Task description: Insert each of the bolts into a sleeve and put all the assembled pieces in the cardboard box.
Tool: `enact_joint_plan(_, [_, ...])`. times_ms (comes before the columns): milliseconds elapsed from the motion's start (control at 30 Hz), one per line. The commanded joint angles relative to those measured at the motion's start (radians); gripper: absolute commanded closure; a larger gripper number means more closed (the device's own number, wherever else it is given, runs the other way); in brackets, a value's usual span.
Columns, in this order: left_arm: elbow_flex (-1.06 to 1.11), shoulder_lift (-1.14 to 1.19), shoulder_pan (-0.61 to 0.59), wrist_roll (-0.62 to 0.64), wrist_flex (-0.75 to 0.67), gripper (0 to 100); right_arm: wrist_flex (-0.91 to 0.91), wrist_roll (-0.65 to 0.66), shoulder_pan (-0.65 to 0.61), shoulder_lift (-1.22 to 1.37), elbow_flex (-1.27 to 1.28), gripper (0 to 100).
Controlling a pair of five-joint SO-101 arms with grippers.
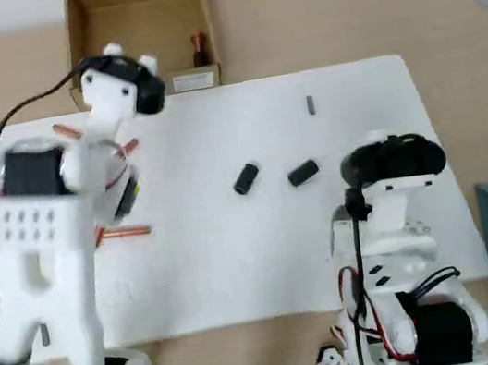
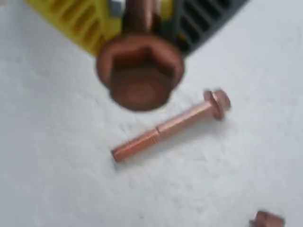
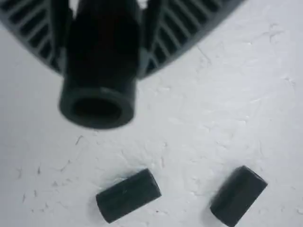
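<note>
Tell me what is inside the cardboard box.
One assembled piece, a copper bolt in a black sleeve, by the right wall of the cardboard box. The left arm covers the near left corner.

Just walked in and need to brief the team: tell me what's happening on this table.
The left end effector holds a copper bolt, the right end effector a black sleeve, both above the white mat and not yet joined. Two loose sleeves and a few more bolts lie on the mat. What looks like one assembled piece already sits in the cardboard box.
</note>
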Motion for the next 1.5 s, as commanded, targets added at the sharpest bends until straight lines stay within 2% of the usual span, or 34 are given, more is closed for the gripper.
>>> enact_joint_plan(0, [0.138,-0.168,0.008,0.077,-0.046,100,-0.038,0.008,0.005,-0.015,-0.053,98.9])
enact_joint_plan(167, [0.362,-0.367,0.009,0.206,-0.123,100,-0.103,0.084,0.005,-0.171,0.064,98.9])
enact_joint_plan(300, [0.508,-0.516,0.002,0.232,-0.221,100,-0.121,0.132,-0.019,-0.348,0.159,98.9])
enact_joint_plan(567, [0.798,-0.809,0.002,0.302,-0.482,100,-0.175,0.144,-0.133,-0.334,0.168,98.9])
enact_joint_plan(767, [0.965,-1.082,0.011,0.499,-0.606,100,-0.259,0.17,-0.213,-0.337,0.229,98.9])
enact_joint_plan(867, [1.011,-1.224,0.011,0.617,-0.638,100,-0.287,0.17,-0.254,-0.337,0.243,98.9])
enact_joint_plan(1000, [1.065,-1.385,0.012,0.675,-0.649,100,-0.287,0.166,-0.337,-0.337,0.249,98.9])
enact_joint_plan(1133, [1.034,-1.377,0.011,0.694,-0.643,100,-0.287,0.166,-0.449,-0.337,0.254,98.9])
enact_joint_plan(1267, [0.993,-1.377,0.023,0.865,-0.651,100,-0.308,0.166,-0.565,-0.337,0.283,98.9])
enact_joint_plan(1467, [0.941,-1.377,0.249,1.077,-0.649,100,-0.367,0.172,-0.731,-0.337,0.326,98.9])
